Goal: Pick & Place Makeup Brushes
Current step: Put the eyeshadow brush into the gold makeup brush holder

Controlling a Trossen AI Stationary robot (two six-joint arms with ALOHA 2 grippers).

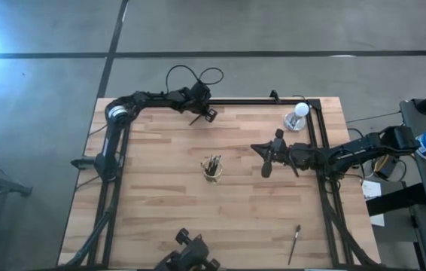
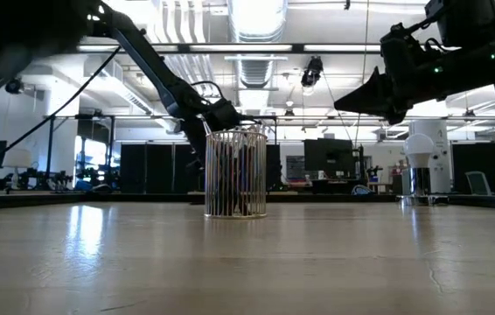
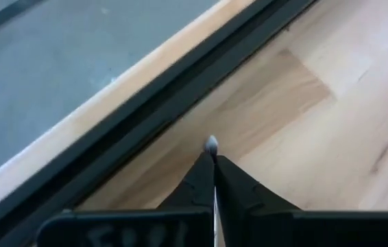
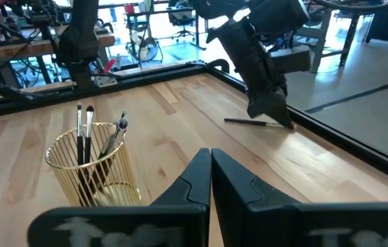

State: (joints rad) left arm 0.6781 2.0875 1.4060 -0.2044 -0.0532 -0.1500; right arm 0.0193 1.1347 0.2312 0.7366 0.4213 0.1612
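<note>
A gold wire cup (image 1: 212,172) (image 4: 91,171) stands mid-table with several dark makeup brushes (image 4: 83,134) upright in it. My left gripper (image 1: 200,117) (image 3: 212,159) is at the far edge, shut on a thin dark brush (image 4: 249,122) that lies low along the wood. My right gripper (image 1: 266,172) (image 4: 211,156) hovers shut and empty to the right of the cup, raised above the table (image 2: 342,105). Another brush (image 1: 296,242) lies flat near the table's near right corner. My left gripper pinches one end of the brush between its two fingers, and a small pale tip (image 3: 211,143) sticks out just past the fingertips. The fingers (image 4: 271,103) come down on it from above. The brush stretches out level at the tabletop; whether it is lifted clear, I cannot tell.
A white round-topped object (image 1: 299,113) (image 2: 420,153) stands at the far right corner. A black frame rail (image 3: 146,116) runs along the far edge next to my left gripper. A dark mount (image 1: 190,254) sits at the near edge. Bare wood (image 1: 160,196) lies around the cup.
</note>
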